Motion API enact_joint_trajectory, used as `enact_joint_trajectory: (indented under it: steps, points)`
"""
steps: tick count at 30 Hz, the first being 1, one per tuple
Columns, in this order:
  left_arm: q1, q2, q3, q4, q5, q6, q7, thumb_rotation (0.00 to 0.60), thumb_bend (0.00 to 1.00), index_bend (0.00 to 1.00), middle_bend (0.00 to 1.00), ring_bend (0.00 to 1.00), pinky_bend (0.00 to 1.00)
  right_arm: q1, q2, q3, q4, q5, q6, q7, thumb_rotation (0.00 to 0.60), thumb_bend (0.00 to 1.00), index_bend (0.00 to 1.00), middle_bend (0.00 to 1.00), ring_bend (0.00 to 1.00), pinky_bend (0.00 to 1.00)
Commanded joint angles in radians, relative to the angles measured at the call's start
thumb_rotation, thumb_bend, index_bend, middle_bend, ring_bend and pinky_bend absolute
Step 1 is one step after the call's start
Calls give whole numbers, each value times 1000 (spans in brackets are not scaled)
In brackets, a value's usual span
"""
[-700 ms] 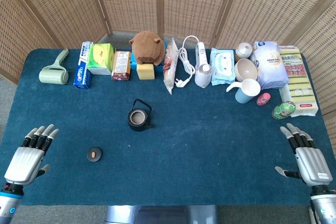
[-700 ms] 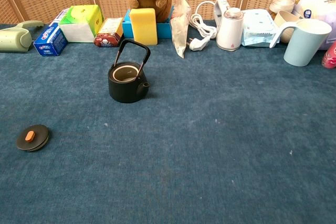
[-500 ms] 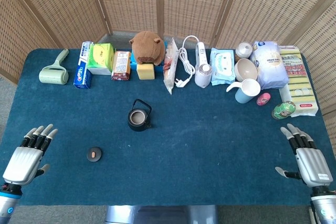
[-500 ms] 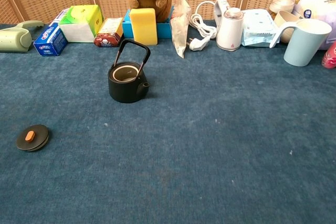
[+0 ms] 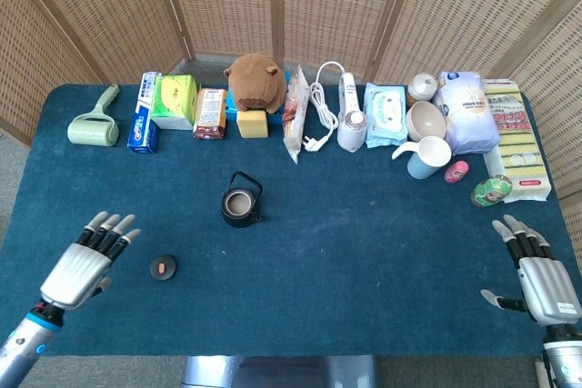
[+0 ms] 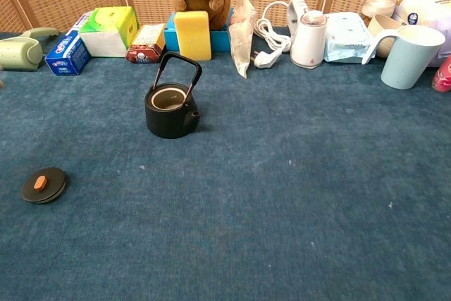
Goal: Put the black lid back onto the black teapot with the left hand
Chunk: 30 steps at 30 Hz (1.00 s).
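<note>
The black lid, one only, lies flat on the blue table with its orange knob up, well apart from the one black teapot, nearer the robot and to its left. The left hand hovers just left of the lid, not touching it, fingers spread wide and holding nothing. Since the earlier frames this hand has moved in toward the lid from the table's left edge; lid and teapot have not shifted. The teapot stands upright with its mouth uncovered and its handle raised, and bare cloth lies between it and the lid. The right hand hovers far to the teapot's right near the table edge, fingers likewise apart and empty, about where it was. Beyond the teapot runs a row of things: a green lint roller, a toothpaste box, a brown plush toy, a white cable with plug and a pale blue mug.
</note>
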<state>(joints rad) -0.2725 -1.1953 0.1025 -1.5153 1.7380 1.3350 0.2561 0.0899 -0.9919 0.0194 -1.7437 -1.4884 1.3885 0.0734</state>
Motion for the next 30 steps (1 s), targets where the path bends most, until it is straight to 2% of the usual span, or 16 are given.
enact_joint_trajectory:
  steps: [1,5,10,23,30]
  points:
    - [-84,32,-14,-75,-27,-167,174,600,88,103,0,0,21,-4,3,4,0,1,10,7,600,48,0,0,0,9]
    - [-115,41,-28,-133,-77,-252,280,600,85,24,0,0,21,-16,-31,37,37,2,83,-23,600,43,0,0,0,0]
    - [-135,20,-49,-175,-159,-321,390,600,84,17,0,0,21,-30,-98,57,105,-63,186,9,600,42,0,0,0,0]
    - [-172,-33,-57,-230,-299,-399,632,600,83,0,0,0,21,-39,-90,55,106,-66,193,28,600,43,0,0,0,0]
    - [-170,-70,-39,-217,-341,-397,678,600,84,0,0,0,21,-43,-87,57,111,-76,206,46,600,42,0,0,0,0]
